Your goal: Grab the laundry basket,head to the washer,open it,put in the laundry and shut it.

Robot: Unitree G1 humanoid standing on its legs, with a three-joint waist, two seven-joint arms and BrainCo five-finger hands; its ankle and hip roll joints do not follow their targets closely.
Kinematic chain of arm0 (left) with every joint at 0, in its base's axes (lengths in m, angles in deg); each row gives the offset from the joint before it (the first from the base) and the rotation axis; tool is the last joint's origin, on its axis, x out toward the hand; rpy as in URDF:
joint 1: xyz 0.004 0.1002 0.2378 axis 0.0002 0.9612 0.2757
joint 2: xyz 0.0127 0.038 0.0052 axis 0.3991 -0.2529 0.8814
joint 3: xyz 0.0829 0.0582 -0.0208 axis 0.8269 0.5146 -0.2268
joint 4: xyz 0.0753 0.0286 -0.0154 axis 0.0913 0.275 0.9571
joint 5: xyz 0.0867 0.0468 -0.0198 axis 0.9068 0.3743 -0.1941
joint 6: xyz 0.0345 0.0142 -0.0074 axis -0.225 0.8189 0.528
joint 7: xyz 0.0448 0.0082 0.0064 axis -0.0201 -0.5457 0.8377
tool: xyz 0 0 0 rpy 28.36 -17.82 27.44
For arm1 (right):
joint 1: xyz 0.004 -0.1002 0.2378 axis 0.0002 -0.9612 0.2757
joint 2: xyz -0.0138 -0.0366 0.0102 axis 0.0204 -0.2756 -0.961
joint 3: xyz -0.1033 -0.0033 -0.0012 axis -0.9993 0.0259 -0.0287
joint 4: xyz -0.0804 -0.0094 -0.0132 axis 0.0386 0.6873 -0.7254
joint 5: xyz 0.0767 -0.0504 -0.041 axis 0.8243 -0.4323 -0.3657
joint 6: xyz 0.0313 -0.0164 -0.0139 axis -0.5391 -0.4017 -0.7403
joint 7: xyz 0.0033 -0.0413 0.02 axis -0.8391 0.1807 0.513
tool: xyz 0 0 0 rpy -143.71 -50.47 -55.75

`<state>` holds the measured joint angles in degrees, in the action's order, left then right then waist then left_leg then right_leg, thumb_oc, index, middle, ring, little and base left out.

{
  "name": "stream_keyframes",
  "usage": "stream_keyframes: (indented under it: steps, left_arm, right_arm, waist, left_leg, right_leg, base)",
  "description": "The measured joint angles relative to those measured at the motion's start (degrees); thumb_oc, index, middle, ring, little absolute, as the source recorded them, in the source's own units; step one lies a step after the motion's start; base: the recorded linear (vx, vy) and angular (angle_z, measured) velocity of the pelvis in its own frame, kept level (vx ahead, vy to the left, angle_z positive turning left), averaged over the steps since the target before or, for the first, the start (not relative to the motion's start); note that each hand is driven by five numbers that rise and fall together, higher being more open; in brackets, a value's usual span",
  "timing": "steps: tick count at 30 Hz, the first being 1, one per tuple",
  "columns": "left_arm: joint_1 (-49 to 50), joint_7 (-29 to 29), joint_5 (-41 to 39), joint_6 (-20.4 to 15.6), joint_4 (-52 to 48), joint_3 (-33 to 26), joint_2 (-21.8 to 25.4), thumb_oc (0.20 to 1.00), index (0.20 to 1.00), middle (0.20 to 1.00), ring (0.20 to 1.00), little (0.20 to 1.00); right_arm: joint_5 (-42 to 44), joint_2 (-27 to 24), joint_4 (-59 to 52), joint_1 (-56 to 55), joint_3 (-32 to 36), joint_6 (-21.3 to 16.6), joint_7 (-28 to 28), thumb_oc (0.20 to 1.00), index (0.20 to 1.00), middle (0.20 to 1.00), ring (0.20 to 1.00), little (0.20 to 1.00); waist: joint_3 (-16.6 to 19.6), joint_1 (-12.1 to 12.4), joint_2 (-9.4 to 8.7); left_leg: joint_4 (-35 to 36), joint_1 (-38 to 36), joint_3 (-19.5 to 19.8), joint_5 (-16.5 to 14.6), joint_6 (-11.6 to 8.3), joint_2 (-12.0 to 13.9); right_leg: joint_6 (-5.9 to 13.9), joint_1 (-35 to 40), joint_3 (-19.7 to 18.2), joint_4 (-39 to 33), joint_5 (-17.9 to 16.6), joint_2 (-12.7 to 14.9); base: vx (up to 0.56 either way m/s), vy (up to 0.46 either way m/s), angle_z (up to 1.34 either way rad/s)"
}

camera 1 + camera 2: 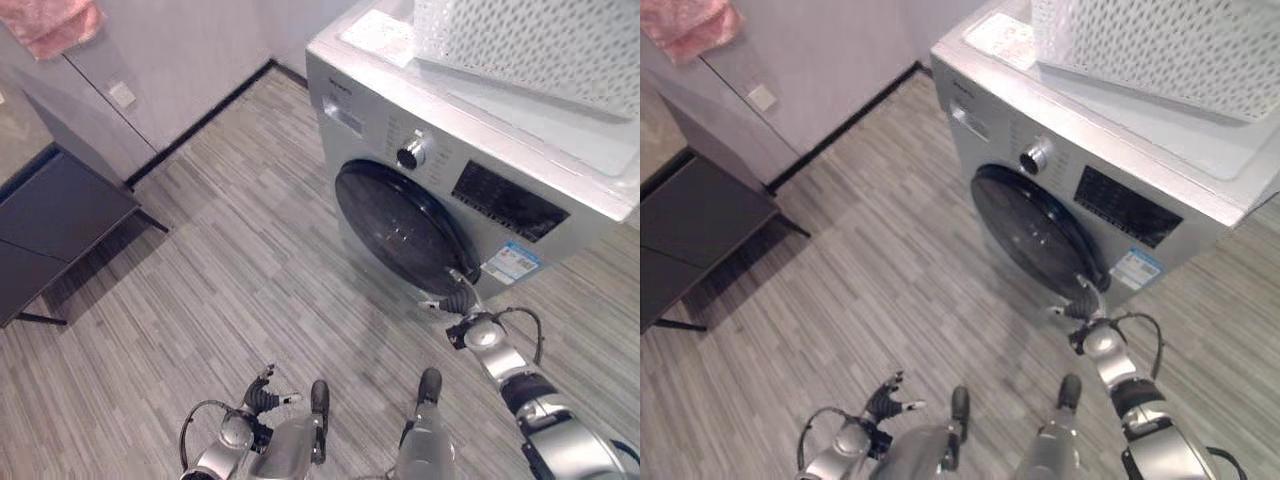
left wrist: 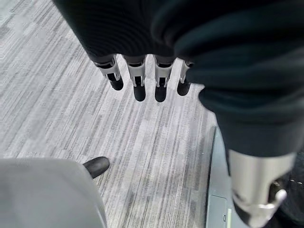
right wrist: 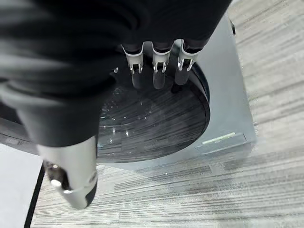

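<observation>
The silver front-loading washer (image 1: 470, 190) stands on the grey wood-plank floor (image 1: 230, 260), its round dark glass door (image 1: 400, 228) shut and facing the robot. The white perforated plastic laundry basket (image 1: 530, 40) rests on the washer's flat top, its long axis running along the top's length. The right hand (image 1: 455, 300) reaches to the door's lower edge with fingers (image 3: 159, 71) extended and relaxed, grasping nothing. The left hand (image 1: 262, 395) hangs low over the floor, fingers (image 2: 139, 80) loosely straight and empty. A dark low table (image 1: 50, 220) stands at the left by the wall, and pink cloth (image 1: 55, 22) hangs above it.
</observation>
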<state>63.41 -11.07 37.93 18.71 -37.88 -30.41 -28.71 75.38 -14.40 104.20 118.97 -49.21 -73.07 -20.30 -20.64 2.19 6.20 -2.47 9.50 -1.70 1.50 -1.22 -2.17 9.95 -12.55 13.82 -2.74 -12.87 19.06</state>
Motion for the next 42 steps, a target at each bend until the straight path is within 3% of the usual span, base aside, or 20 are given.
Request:
stream_keyframes:
  steps: [3, 5, 8, 13, 18, 20, 25, 34, 39, 42]
  left_arm:
    - [-1.7, 0.2, -2.0, -1.1, 0.6, -0.1, -0.1, 1.0, 1.0, 1.0, 1.0, 1.0]
    - [-2.3, 0.4, -2.2, -1.4, 0.9, -1.2, -0.3, 1.0, 1.0, 1.0, 1.0, 1.0]
    - [-2.3, 0.7, -2.2, -1.4, 1.8, -2.7, -1.2, 1.0, 1.0, 1.0, 1.0, 1.0]
    - [-3.0, 1.3, -2.2, -1.4, 1.7, -2.7, -1.5, 1.0, 1.0, 1.0, 1.0, 1.0]
    - [-3.3, 2.2, -2.2, -1.3, 2.4, -3.3, -1.7, 1.0, 1.0, 1.0, 1.0, 1.0]
    - [-3.1, 2.2, -2.2, -1.2, 3.0, -3.4, -1.7, 1.0, 1.0, 1.0, 1.0, 1.0]
    - [-3.2, 2.7, -2.3, -1.3, 2.4, -3.5, -1.8, 1.0, 1.0, 1.0, 1.0, 1.0]
    - [-3.6, 4.6, -7.5, -3.1, -1.5, -4.9, -2.0, 1.0, 1.0, 1.0, 1.0, 1.0]
    - [-3.6, 5.2, -9.1, -3.7, -2.0, -4.8, -1.9, 1.0, 1.0, 1.0, 1.0, 1.0]
    - [-3.8, 5.9, -9.4, -3.8, -1.2, -4.2, -2.0, 1.0, 1.0, 1.0, 1.0, 1.0]
  right_arm:
    - [0.0, -2.3, -0.4, 2.9, -0.1, 0.0, 0.8, 1.0, 1.0, 1.0, 1.0, 1.0]
    - [-0.4, -3.3, -6.2, 1.4, 0.0, 0.1, 1.5, 1.0, 1.0, 1.0, 1.0, 1.0]
    - [-2.5, -3.8, -15.9, -3.0, 1.5, -0.5, 2.3, 1.0, 1.0, 1.0, 1.0, 1.0]
    - [-4.6, -3.7, -16.9, -5.9, 3.5, -0.4, 4.0, 1.0, 1.0, 1.0, 1.0, 1.0]
    - [-5.9, -0.6, -25.0, -12.2, 13.7, 0.1, 10.6, 1.0, 1.0, 1.0, 1.0, 1.0]
    - [-6.7, -0.5, -25.0, -12.5, 13.5, 0.4, 11.7, 1.0, 1.0, 1.0, 1.0, 1.0]
    - [-6.8, -0.5, -24.4, -10.8, 13.2, 0.4, 11.8, 1.0, 1.0, 1.0, 1.0, 1.0]
    - [-4.4, -0.9, -13.7, 1.5, 7.9, 0.7, 14.2, 1.0, 1.0, 1.0, 1.0, 1.0]
    - [-3.8, -1.2, -9.6, 5.2, 5.0, 0.5, 15.7, 1.0, 1.0, 1.0, 1.0, 1.0]
    - [-0.4, 1.1, -6.9, 8.2, 4.4, 0.1, 18.0, 1.0, 1.0, 1.0, 1.0, 1.0]
  waist:
    - [-1.0, 0.1, 1.58]
    - [-1.1, 0.2, 1.45]
    - [-1.5, 0.1, 0.83]
    - [-2.3, -0.9, -0.46]
    - [-3.3, -2.1, -1.99]
    - [-3.4, -3.2, -2.13]
    - [-4.1, -3.1, -1.3]
    - [-5.8, -1.7, 2.35]
    - [-5.9, -1.3, 2.63]
    - [-6.1, -1.5, 2.98]
  left_leg:
    - [1.4, 1.4, 1.3, 1.3, -0.39, 0.0]
    - [2.2, 1.5, 1.8, 1.5, -0.64, 0.6]
    - [3.1, 0.5, 1.1, 1.5, -0.68, 1.1]
    - [3.6, -0.1, 1.1, 1.5, -0.69, 1.2]
    - [4.3, -0.2, 1.0, 1.5, -0.75, 1.3]
    - [4.8, -0.2, 0.8, 1.7, -1.01, 1.5]
    - [4.8, 0.6, -0.1, 1.8, -1.14, 1.9]
    - [4.7, 2.7, -0.2, 2.3, -1.36, 2.2]
    - [4.6, 4.5, -0.2, 2.7, -1.44, 2.3]
    - [4.9, 4.7, -0.5, 3.2, -1.59, 2.3]
  right_leg:
    - [0.03, -0.3, 1.2, -1.3, -0.4, -0.2]
    - [-0.1, 0.0, 2.2, -2.1, -0.6, -1.0]
    - [-0.21, 0.2, 1.7, -2.1, -0.5, -1.5]
    - [-0.07, 0.5, 1.7, -2.2, 0.1, -1.7]
    - [0.19, 0.0, 0.8, -2.2, 0.4, -1.9]
    - [0.12, -0.5, 0.5, -2.2, 0.3, -2.1]
    - [-0.19, -1.6, 0.0, -2.2, 0.0, -2.5]
    - [-0.49, -3.8, -0.6, -2.2, -0.2, -3.0]
    - [-0.75, -5.7, -1.2, -2.2, -0.5, -3.2]
    - [-1.19, -6.5, -2.0, -2.3, -1.1, -3.3]
  base:
    - [0.01, -0.06, 0.23]
    - [0.06, -0.044, 0.17]
    - [0.02, -0.017, -0.1]
    - [0.03, -0.037, -0.01]
    - [0.04, -0.032, -0.05]
    - [0.03, -0.022, -0.08]
    - [0.02, 0.0, -0.06]
    - [0.01, -0.008, -0.02]
    - [-0.01, 0.003, -0.02]
    - [-0.01, 0.006, -0.08]
